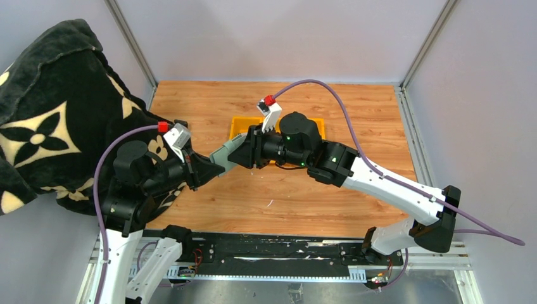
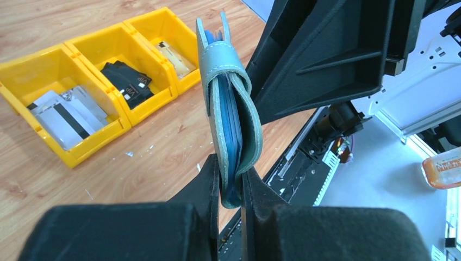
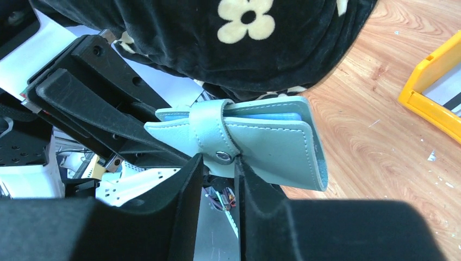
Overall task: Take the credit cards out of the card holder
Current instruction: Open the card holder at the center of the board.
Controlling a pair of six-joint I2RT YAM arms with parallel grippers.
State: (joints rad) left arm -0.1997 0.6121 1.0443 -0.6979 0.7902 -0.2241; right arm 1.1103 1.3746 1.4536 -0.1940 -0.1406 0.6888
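Note:
The sage grey-green card holder [image 1: 225, 154] is held in the air between both grippers, folded closed. My left gripper [image 1: 206, 166] is shut on its lower edge in the left wrist view [image 2: 231, 185]. There the holder [image 2: 231, 109] stands on edge, with blue layers showing inside. My right gripper [image 3: 220, 163] has its fingertips about to pinch the closing tab [image 3: 215, 136] at the snap. A pale grey-silver card [image 2: 65, 117] with a dark stripe lies in the tray's left compartment. A tan-gold card [image 2: 174, 54] lies in the right one.
The yellow three-compartment tray [image 1: 240, 126] sits on the wooden table behind the grippers, with black cards [image 2: 128, 84] in its middle compartment. A black blanket with pale flowers [image 1: 44, 114] hangs over the left side. Grey walls enclose the table.

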